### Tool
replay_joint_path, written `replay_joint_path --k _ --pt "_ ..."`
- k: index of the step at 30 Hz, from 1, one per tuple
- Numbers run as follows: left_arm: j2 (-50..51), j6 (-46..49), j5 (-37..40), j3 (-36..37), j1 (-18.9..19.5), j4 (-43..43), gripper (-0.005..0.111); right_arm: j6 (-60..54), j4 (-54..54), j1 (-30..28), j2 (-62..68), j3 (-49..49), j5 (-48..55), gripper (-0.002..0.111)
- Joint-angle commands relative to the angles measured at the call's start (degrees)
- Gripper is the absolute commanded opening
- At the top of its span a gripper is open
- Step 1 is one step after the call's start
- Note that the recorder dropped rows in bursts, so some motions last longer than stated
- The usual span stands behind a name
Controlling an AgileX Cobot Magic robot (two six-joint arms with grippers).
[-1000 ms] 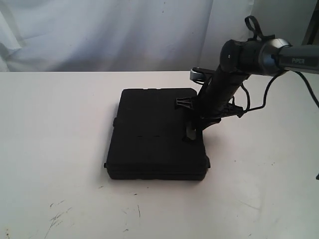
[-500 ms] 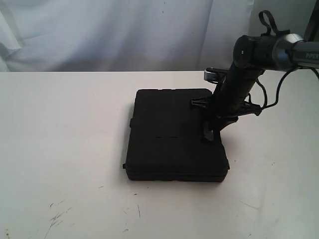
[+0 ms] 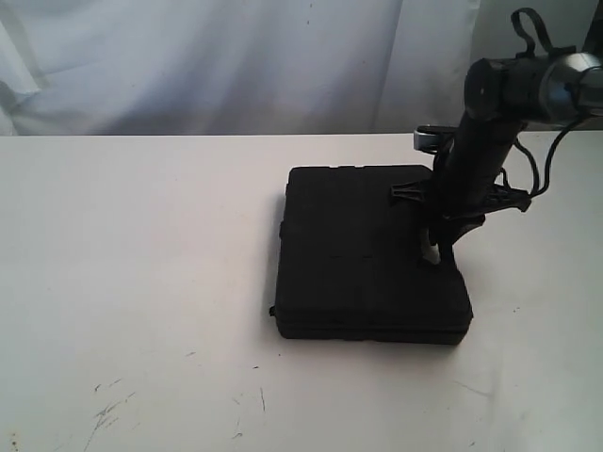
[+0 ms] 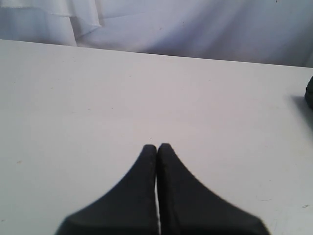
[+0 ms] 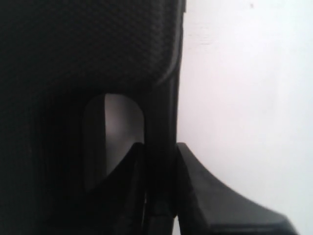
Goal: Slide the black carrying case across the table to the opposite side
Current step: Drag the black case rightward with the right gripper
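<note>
The black carrying case (image 3: 363, 259) lies flat on the white table (image 3: 122, 245), right of the middle. My right gripper (image 3: 435, 252) reaches down at the case's right side. In the right wrist view this gripper (image 5: 160, 152) is shut on the case's handle bar (image 5: 161, 117), with one finger inside the handle opening and the other outside, over the table (image 5: 244, 88). My left gripper (image 4: 156, 147) is shut with nothing in it, well above bare table (image 4: 122, 93). It does not show in the exterior view. A dark edge of the case (image 4: 309, 93) shows at the left wrist view's right border.
A white cloth backdrop (image 3: 236, 56) hangs behind the table's far edge. Dark scuff marks (image 3: 108, 410) mark the near left of the tabletop. The right arm's cables (image 3: 528, 179) loop beside its wrist.
The case has slid to the right across the table, held by my right gripper, which moved right with it. The grip has not changed.
</note>
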Motion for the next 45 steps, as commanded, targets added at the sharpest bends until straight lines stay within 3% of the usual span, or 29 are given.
replay_joint_path --k 1,9,24,45 --pt "-0.27 0.08 -0.65 0.25 0.11 0.03 0.000 0.09 -3.66 -1.70 -1.54 0.05 1.19 0.000" --pt "-0.27 0.08 -0.65 0.25 0.11 0.03 0.000 -1.29 -7.64 -3.13 -1.54 0.05 0.75 0.000" --pt "-0.27 0.08 -0.65 0.25 0.11 0.03 0.000 -7.51 -3.77 -8.05 -1.54 1.30 -0.78 0.000" --pt "-0.27 0.08 -0.65 0.25 0.11 0.03 0.000 -7.65 -5.40 -8.48 -1.54 1.30 -0.78 0.000"
